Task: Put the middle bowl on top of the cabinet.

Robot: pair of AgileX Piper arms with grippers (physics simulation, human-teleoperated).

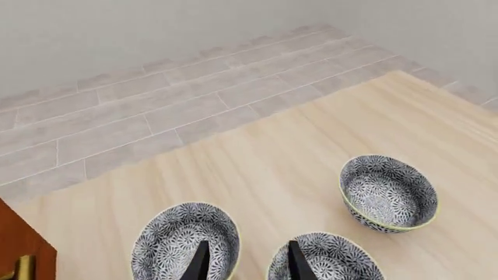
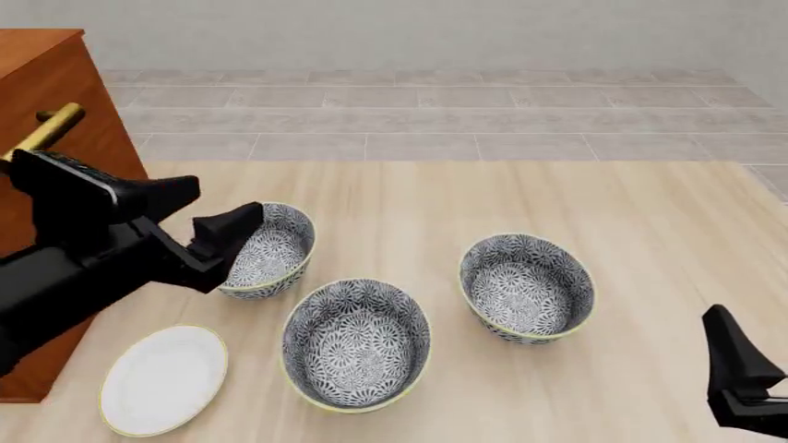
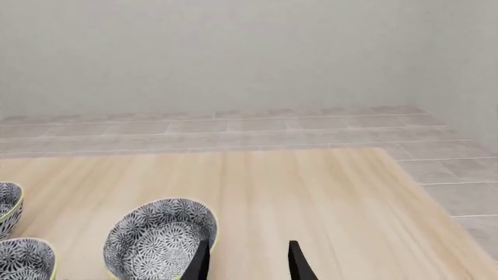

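The spread left pincer (image 2: 234,231) hovers over the upper-left bowl (image 2: 265,251), not the middle bowl (image 2: 357,343); closing here would likely grab the wrong one.

Three bowls on the table (image 2: 640,212): middle bowl (image 2: 356,343) nearest the camera, left bowl (image 2: 268,249) behind and left of it, right bowl (image 2: 527,287) behind and right. Plate (image 2: 164,378) lies left of the middle bowl. Cabinet (image 2: 43,111) at the table's left edge, behind the plate.
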